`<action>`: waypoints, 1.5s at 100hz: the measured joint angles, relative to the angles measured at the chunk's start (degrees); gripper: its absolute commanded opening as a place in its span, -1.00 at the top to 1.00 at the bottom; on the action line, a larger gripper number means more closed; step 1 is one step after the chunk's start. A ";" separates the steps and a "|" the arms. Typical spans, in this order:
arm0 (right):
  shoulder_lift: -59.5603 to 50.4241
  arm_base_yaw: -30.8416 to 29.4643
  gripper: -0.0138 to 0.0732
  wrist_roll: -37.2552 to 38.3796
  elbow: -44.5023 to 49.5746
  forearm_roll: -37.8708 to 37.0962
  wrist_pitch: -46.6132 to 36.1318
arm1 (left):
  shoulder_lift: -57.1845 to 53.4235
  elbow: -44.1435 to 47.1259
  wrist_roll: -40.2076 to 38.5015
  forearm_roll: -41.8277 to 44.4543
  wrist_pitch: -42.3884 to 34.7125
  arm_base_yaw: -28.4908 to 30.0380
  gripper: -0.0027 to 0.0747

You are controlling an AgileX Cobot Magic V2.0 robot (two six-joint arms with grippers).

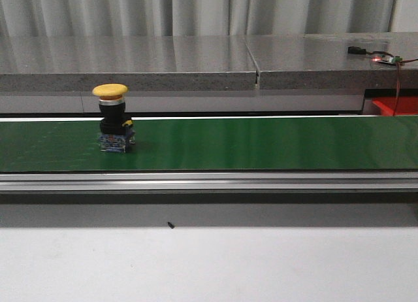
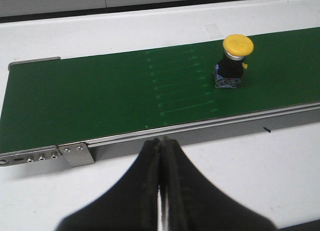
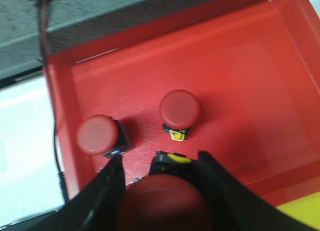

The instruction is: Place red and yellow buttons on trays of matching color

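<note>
Pinching a red button (image 3: 167, 201) between its two dark fingers (image 3: 107, 196), the right hand (image 3: 160, 191) hangs over the red tray (image 3: 240, 66); the button's domed cap fills the near edge of the right wrist view, is cut off there, and hides most of its own body, so only a sliver of black and yellow base shows beyond it. Farther into the tray stand two more red buttons, one (image 3: 179, 111) upright with its cap facing the camera and a yellow-marked base below, the other (image 3: 100, 135) near the tray's side wall with a dark base. A strip of yellow (image 3: 300, 213) shows past one corner of the tray; what it belongs to cannot be told. The left hand (image 2: 161, 191) has its fingers pressed together with nothing between them, above the white tabletop (image 2: 250, 181), just short of the green conveyor belt (image 2: 100, 101). On that belt a yellow button (image 1: 112, 117) stands upright, long axis vertical, mushroom cap on top, black collar under it and a bluish block at the base. Neither hand appears in the front view.
</note>
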 measured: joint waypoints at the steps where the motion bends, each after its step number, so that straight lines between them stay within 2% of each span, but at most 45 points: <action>1: 0.13 -0.12 0.29 0.00 0.00 0.00 0.00 | 0.00 0.00 0.00 0.00 0.00 0.00 0.98; 99: 13.36 -1.89 0.27 0.05 1.14 0.11 -5.51 | 0.00 0.00 0.00 0.00 0.00 0.00 0.98; 111: 13.84 -1.89 0.03 0.05 1.14 0.25 -5.76 | 0.00 0.00 0.00 0.00 0.00 0.00 0.98; 118: 13.86 -1.89 -0.31 0.05 1.14 0.40 -5.83 | 0.00 0.00 0.00 0.00 0.00 0.00 0.98; 126: 13.86 -1.89 -0.56 0.05 1.14 0.39 -5.97 | 0.00 0.00 0.00 0.00 0.00 0.00 0.98; 132: 13.86 -1.89 -0.64 0.05 1.14 0.39 -5.97 | 0.00 0.00 0.00 0.00 0.00 0.00 0.98; 150: 13.86 -1.89 -0.63 0.05 1.14 0.39 -5.97 | 0.00 0.00 0.00 0.00 0.00 0.00 0.98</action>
